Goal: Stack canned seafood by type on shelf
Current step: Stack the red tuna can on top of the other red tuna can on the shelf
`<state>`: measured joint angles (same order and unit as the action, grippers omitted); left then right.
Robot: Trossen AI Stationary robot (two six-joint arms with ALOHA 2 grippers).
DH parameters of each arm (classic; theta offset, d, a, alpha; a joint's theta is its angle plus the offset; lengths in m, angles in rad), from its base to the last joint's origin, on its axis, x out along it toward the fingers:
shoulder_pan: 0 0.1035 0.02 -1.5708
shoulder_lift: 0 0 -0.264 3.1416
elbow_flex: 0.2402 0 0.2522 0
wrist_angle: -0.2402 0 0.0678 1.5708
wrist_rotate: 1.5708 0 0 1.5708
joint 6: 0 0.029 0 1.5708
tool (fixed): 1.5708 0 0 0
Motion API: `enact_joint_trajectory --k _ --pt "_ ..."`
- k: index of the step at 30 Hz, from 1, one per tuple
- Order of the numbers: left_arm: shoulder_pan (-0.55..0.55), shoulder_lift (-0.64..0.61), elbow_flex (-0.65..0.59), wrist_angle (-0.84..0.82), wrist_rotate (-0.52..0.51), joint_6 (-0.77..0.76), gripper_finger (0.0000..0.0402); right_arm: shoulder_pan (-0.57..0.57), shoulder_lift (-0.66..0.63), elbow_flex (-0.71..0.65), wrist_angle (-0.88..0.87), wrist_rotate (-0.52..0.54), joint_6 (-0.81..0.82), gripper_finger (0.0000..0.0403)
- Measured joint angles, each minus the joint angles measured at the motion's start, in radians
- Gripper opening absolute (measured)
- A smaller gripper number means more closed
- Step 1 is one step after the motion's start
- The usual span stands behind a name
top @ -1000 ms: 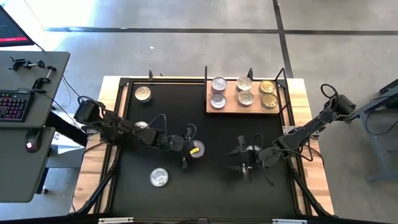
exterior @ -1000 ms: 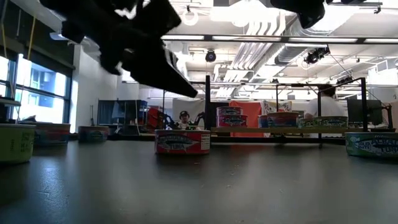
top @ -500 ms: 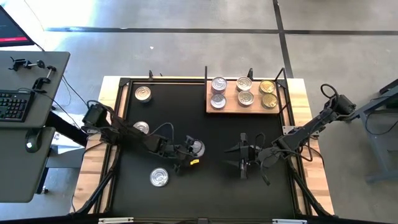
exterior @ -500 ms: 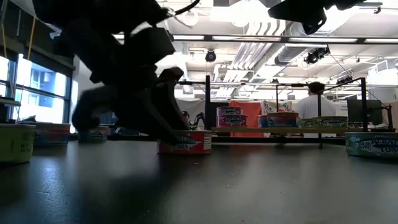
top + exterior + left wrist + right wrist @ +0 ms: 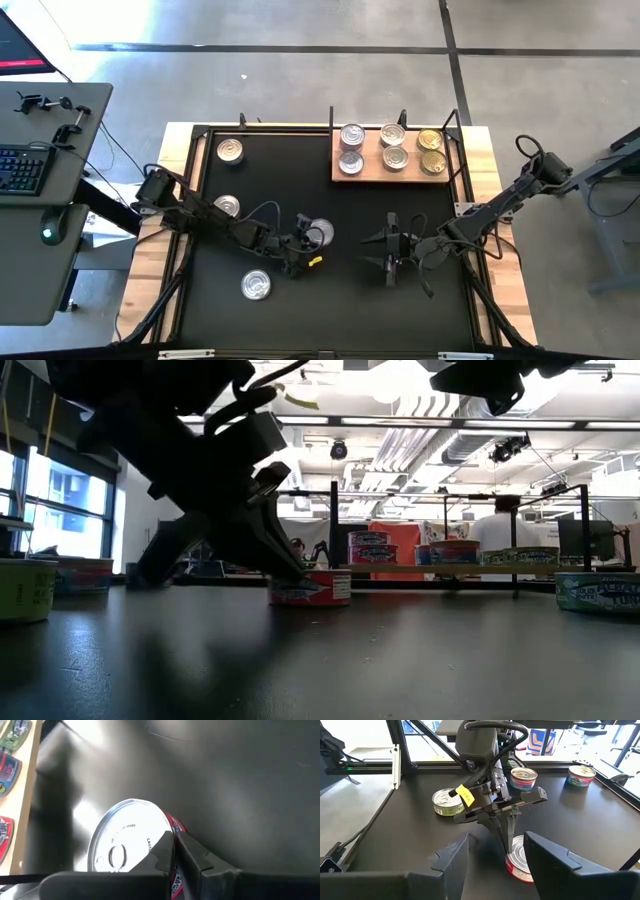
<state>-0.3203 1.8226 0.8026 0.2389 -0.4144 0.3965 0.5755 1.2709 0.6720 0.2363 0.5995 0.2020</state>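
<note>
Grey side desk [image 5: 55, 215] with black keyboard [image 5: 22, 170] — beside the black table [image 5: 330, 300].

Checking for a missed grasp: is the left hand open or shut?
Shut. The left hand has its fingers pressed together at the rim of the red-labelled can, with the rim held between them.

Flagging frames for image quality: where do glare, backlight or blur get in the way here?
Low view: bright ceiling lights and windows leave the left arm's end effector a dark silhouette against the red-labelled can. Left wrist view: that can's lid shines nearly white and the near fingers look soft. High view: even light, shiny lids on the shelf.
</note>
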Motion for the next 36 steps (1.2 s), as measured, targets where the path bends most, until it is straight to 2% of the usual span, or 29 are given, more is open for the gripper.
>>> enact_joint_trajectory --k 5,10,14,16,20,27,31,36 --pt "-0.015 -0.015 0.018 -0.008 0.013 -0.001 0.0001 0.000 0.000 0.000 -0.004 0.000 0.001 0.0183" --pt "-0.028 -0.019 0.085 -0.032 0.013 -0.001 0.0000 0.001 0.000 0.000 -0.013 0.000 0.006 0.0183" --pt "-0.029 -0.019 0.126 -0.060 0.012 0.014 0.0000 0.045 0.000 0.000 -0.026 0.002 0.015 0.0183" --pt "-0.026 -0.019 0.151 -0.053 0.012 0.027 0.0000 0.081 0.000 0.000 -0.050 0.010 0.053 0.0183" --pt "-0.003 -0.020 0.203 -0.065 0.011 0.063 0.0000 0.164 0.000 0.000 -0.175 0.100 0.204 0.0183" --pt "0.114 -0.020 0.359 -0.124 0.027 0.122 0.0000 0.274 0.000 0.000 -0.404 0.242 0.498 0.0183" --pt "0.219 -0.002 0.477 -0.208 0.079 0.130 0.0000 0.307 0.000 0.000 -0.444 0.329 0.533 0.0183" --pt "0.331 0.074 0.617 -0.283 0.177 0.135 0.0000 0.315 -0.001 0.000 -0.453 0.370 0.524 0.0183"
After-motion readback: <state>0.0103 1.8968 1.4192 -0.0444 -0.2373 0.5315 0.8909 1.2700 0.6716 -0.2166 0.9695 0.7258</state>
